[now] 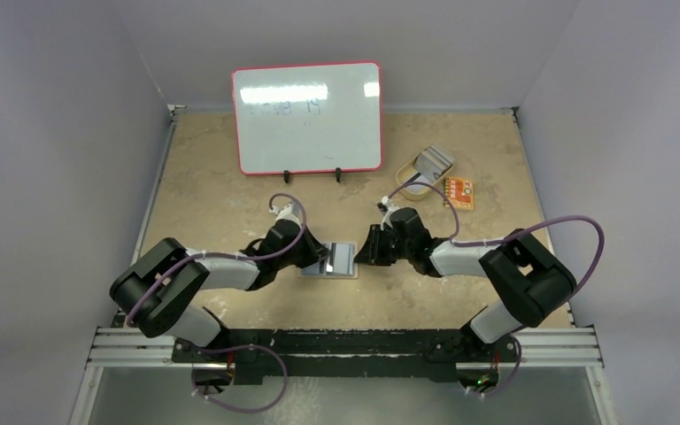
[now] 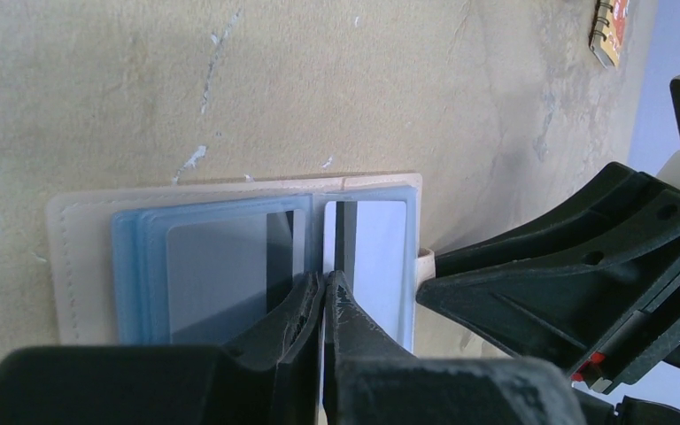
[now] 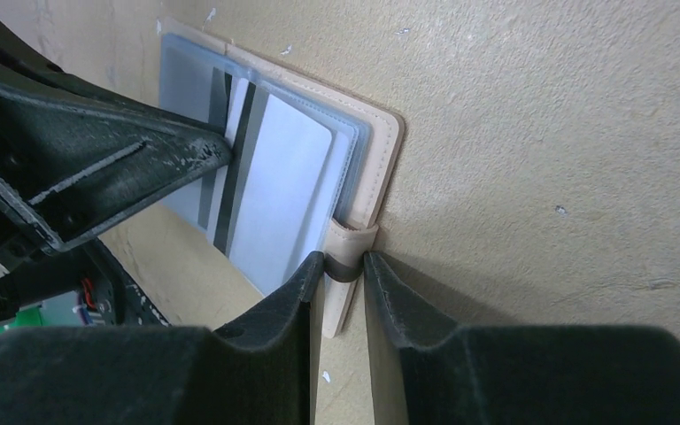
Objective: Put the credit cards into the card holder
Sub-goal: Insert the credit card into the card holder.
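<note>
The tan card holder (image 1: 347, 274) lies open at mid-table, its clear blue sleeves up. In the left wrist view its tan edge (image 2: 80, 266) frames a grey card (image 2: 221, 274) in the left sleeve and a white card with a black stripe (image 2: 376, 257) on the right. My left gripper (image 2: 326, 280) is shut, its tips on the fold between the two cards. My right gripper (image 3: 343, 264) is shut on the holder's snap tab (image 3: 341, 305) at its right edge. More grey cards (image 1: 434, 161) lie on the tan oval dish (image 1: 410, 189) at the back right.
A red-framed whiteboard (image 1: 308, 117) stands at the back. A small orange object (image 1: 459, 192) lies next to the dish. Both arms meet over the holder, their fingers close together.
</note>
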